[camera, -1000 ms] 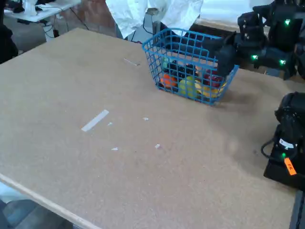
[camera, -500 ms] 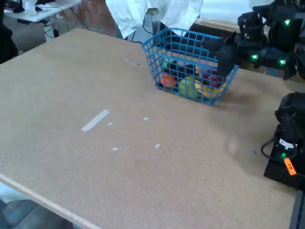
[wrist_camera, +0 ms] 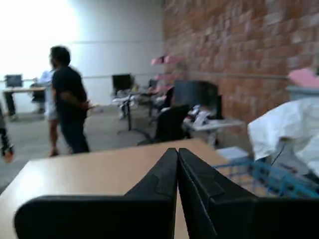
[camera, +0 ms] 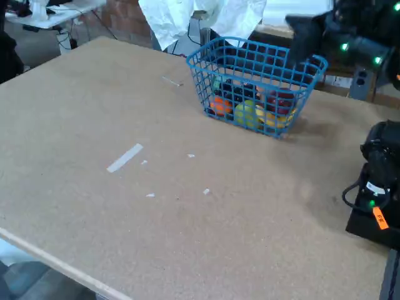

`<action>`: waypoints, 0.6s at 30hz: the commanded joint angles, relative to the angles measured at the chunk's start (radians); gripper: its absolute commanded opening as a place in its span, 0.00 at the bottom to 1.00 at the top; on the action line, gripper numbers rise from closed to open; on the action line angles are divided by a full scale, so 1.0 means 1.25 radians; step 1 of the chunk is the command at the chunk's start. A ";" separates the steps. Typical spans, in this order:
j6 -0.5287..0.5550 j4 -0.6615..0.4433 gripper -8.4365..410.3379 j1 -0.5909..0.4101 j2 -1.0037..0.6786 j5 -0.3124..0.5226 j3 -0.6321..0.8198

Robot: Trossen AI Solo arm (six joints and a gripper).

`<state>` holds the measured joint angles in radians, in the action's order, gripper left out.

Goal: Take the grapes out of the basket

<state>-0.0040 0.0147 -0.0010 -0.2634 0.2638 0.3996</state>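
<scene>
The blue wire basket (camera: 215,69) stands at the far side of the table, and its rim (wrist_camera: 266,179) shows low on the right of the wrist view. Through its mesh I make out the dark grapes (camera: 242,90) lying inside among other fruit. My gripper (camera: 299,36) hangs above the basket's far right corner, clear of the rim. In the wrist view the gripper (wrist_camera: 178,155) is shut, its two black fingers pressed together with nothing between them, pointing out over the table.
An orange fruit (camera: 220,105), a yellow-green one (camera: 247,114) and a red one (camera: 281,102) share the basket. A tape strip (camera: 125,157) lies mid-table. The arm's black base (camera: 378,187) stands at the right edge. A person (wrist_camera: 67,99) stands beyond the table.
My gripper has risen a little higher above the basket's right rim, still shut and empty. The basket and the fruit have stayed put.
</scene>
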 commanded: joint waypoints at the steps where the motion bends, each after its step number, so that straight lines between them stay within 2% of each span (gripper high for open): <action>1: -0.075 0.004 0.02 0.000 -0.005 0.013 0.060; 5: -0.168 0.011 0.02 0.000 -0.021 0.039 0.117; 9: -0.190 0.008 0.02 0.000 -0.069 0.176 0.177; 12: -0.227 0.002 0.02 0.000 -0.121 0.224 0.222; 15: -0.231 -0.048 0.02 0.000 -0.193 0.273 0.289; 18: -0.226 -0.116 0.02 -0.007 -0.272 0.280 0.367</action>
<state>-0.2886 -0.0479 -0.0021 -0.5072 0.5930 0.7650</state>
